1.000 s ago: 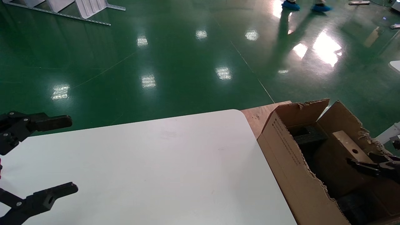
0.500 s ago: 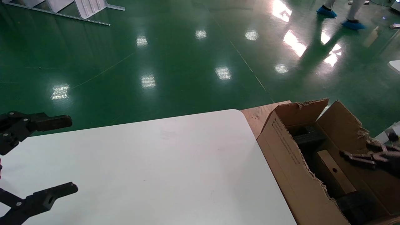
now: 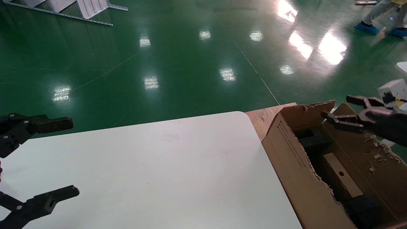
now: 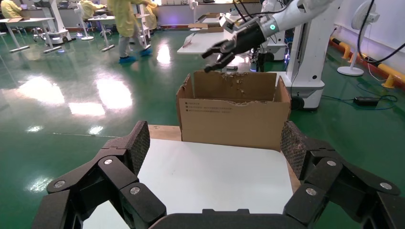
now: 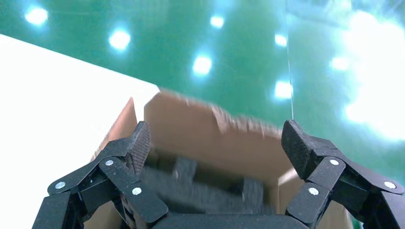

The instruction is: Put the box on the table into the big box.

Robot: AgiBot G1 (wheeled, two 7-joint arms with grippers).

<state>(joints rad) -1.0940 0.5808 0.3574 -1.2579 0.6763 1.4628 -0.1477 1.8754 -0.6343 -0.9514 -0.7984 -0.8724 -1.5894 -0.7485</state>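
The small brown box (image 3: 341, 177) with a round hole lies inside the big box (image 3: 295, 165), a torn brown carton standing off the table's right edge. The big box also shows in the left wrist view (image 4: 234, 112) and the right wrist view (image 5: 210, 129). My right gripper (image 3: 338, 109) is open and empty, raised above the big box's far rim; it also shows far off in the left wrist view (image 4: 216, 53). My left gripper (image 3: 68, 157) is open and empty over the left side of the white table (image 3: 165, 165).
Black foam blocks (image 3: 313, 136) lie in the big box beside and below the small box. A brown board (image 3: 262, 116) lies under the big box at the table's corner. Green floor lies beyond, with a person (image 3: 381, 19) walking at the far right.
My right gripper let go of the small box, which dropped deeper into the big box, then rose up and back above the far rim. The left gripper has not moved.
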